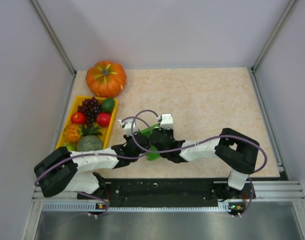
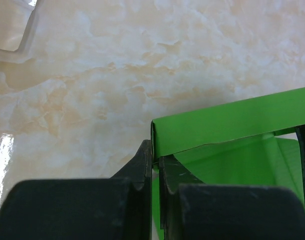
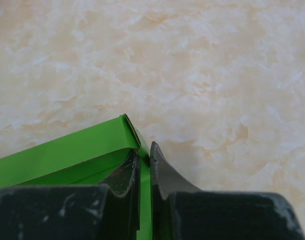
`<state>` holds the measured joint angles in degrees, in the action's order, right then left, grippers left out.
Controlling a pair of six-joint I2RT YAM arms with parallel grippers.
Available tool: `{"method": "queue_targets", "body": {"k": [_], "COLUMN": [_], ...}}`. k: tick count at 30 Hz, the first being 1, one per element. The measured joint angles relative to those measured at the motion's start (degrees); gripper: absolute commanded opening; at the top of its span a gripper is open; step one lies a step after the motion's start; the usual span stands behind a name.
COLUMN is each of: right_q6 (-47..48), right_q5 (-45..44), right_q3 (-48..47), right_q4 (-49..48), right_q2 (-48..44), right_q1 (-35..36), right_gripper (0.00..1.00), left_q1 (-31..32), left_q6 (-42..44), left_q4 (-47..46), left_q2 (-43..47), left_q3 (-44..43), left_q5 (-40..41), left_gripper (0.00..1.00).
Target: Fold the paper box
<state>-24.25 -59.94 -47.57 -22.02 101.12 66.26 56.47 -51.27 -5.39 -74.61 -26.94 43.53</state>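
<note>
Box: paper box [image 1: 153,155] lies near the front-centre of the table [image 1: 207,100], btwn the two wrists, mostly hidden by them from above. Part-formed: one long wall stands upright w/ a doubled-over top edge; floor panel shows inside it in the left wrist view.
L grip: left gripper [image 2: 155,156] has its fingers pressed together on one end corner of that wall, thin card clamped btwn them.
R grip: right gripper [image 3: 144,156] does the same at the opposite end corner, a green strip showing in the slit btwn its fingers.
Step (my read): setting the side wall, both ends pinned so the crease takes.
Do it well: move both wrists as a pair, same height and pace, so the wall doesn't twist. Bend along the printed crease, not across it. Keep the pinch on the doubled edge, where the card is stiffest.
Risk: card is thin, so a pull apart could tear a corner or pop the fold; uneven lift could skew the box.
Progress: partway imo; other walls and tabs can't be seen, so can't tell how much is left.
Around: yellow tray [image 1: 66,121] of fruit and a pumpkin [image 1: 106,78] sit well apart at far left, no obstruction.
</note>
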Motion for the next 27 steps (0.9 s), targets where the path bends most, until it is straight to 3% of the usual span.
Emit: {"method": "queue_targets", "body": {"k": [3, 4, 6, 7, 8, 11, 19, 27], "right_q6": [-6.6, -7.7, -6.5, -5.3, -4.4, -1.0, 8.3, 10.4], "right_q5": [0.1, 0.5, 1.1, 1.8, 2.8, 6.7, 21.9, 37.2], "right_q3": [-2.1, -2.0, -0.5, 1.6, 4.6, 12.6, 25.7, 31.5], "right_q4": [7.1, 8.6, 7.3, 5.3, 2.8, -1.7, -11.2, -10.3], "right_q2": [-1.1, -1.7, -2.5, -3.1, -4.0, -7.6, -19.8, -34.5], "right_q1": [-0.2, -0.3, -0.5, -0.5, -0.4, -1.4, -4.1, -8.5], "right_gripper": [0.00, 0.05, 0.24, 0.42, 0.52, 0.70, 0.70, 0.71], "left_q1": [-1.1, -1.1, -0.2, 0.8, 1.6, 3.4, 3.8, 3.6], "left_q6": [-0.5, -0.5, -0.1, 0.2, 0.5, 2.0, 5.7, 10.9], "left_q4": [-0.6, -0.6, -0.4, -0.1, 0.1, 0.0, -0.2, 0.8], "left_q2": [0.8, 0.7, 0.4, 0.0, -0.2, -0.4, -1.0, -1.6], "left_q3": [0.2, 0.2, 0.0, -0.1, -0.1, -0.2, -1.1, -2.0], "left_q5": [-1.0, -1.2, -0.5, 0.0, 0.0, 0.4, 1.0, 3.4], "left_gripper": [0.00, 0.00, 0.00, 0.00, 0.00, 0.00, 0.00, 0.00]}}
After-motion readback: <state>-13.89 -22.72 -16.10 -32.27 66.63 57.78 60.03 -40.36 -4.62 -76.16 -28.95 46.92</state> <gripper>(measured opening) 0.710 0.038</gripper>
